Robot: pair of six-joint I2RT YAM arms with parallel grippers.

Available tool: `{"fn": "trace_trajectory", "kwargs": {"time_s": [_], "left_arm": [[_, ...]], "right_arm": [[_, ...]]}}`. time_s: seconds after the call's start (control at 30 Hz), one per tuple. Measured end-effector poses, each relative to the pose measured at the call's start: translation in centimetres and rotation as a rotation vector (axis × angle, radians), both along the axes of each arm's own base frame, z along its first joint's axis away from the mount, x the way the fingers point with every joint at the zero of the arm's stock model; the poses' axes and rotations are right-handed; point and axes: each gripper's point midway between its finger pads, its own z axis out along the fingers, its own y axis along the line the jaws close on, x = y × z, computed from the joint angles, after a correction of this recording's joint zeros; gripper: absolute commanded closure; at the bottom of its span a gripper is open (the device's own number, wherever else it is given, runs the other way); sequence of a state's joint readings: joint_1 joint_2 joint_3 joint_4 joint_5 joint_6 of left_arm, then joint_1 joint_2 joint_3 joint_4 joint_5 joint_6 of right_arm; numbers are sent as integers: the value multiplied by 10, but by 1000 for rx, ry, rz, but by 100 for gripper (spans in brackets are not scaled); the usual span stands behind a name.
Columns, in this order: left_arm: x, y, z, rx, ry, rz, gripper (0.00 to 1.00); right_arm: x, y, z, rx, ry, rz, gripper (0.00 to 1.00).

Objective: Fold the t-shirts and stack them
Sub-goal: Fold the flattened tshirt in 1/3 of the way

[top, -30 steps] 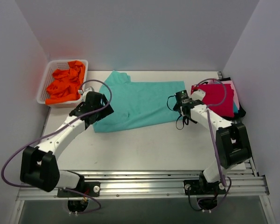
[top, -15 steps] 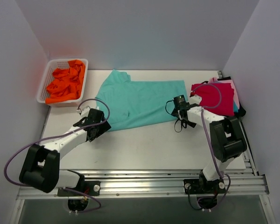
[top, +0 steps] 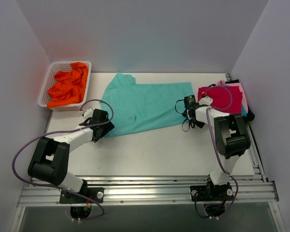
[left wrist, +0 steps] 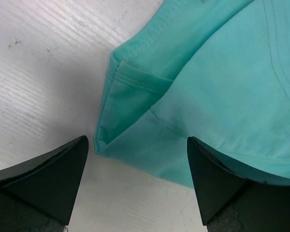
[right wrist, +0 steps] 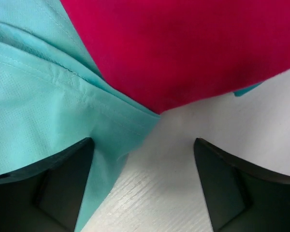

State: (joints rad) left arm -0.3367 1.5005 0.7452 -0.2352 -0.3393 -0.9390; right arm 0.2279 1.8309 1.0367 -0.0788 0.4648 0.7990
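A teal t-shirt (top: 145,106) was spread flat across the far half of the desk (top: 150,150), with 1 sleeve pointed toward the rear wall. At the far left corner of the desk a white slotted basket (top: 45,89) was set. It was filled with crumpled orange clothing (top: 67,87), part of which was draped over the rim at its far right corner. How many garments it held could not be told.

At the right edge of the desk a stack (top: 241,104) of folded shirts was laid, with a red shirt (top: 224,96) on top and pink, teal and dark layers showing at its edges.

The left tool (left wrist: 137,145) was held open low over the desk, its 2 fingers (left wrist: 48,174) spread on either side of the teal t-shirt's near left corner, where the hem was doubled over. Whether the cloth was touched could not be told.

The right tool (right wrist: 144,145) was likewise open, placed at the t-shirt's right corner, just beside the red shirt. In the right wrist view the red cloth met the teal hem, and bare desk was seen between the fingers. Nothing was gripped by either tool.
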Motion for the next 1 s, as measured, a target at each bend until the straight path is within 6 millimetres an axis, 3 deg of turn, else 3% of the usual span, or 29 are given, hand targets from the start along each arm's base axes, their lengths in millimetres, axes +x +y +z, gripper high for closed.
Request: {"fn": "trace_trajectory", "kwargs": {"time_s": [0.03,0.07,0.1,0.17,0.2,0.23,0.37,0.57,0.67,1.0], "left_arm": [[3,1,0,2,-5,8,15],[5,2,-1,4,-6,12,25],[6,3,-1,8,-6,17,29],[10,7,-3,17,-5,34,42],[12,8,-4,17,-6,41,58],[14,9,-5,14,-6,49,67],[18,12,-9,12,-4,69,97],[25,12,-8,6,-16,72,98],[14,17,-6,12,-10,82,98],[-34,36,45,-21,-115,131,98]], "right_arm": [[1,-2,0,0,-4,-3,43],[1,-3,1,-3,-4,-3,52],[2,-4,1,-3,-6,-6,56],[3,-7,1,-2,-9,-13,79],[3,-8,0,-4,-8,-13,88],[4,-8,0,-2,-11,-17,100],[7,-9,-1,2,-24,-24,100],[7,-9,-1,4,-29,-25,100],[3,-8,-1,11,-39,-31,100],[-54,5,8,32,3,-17,100]]}}
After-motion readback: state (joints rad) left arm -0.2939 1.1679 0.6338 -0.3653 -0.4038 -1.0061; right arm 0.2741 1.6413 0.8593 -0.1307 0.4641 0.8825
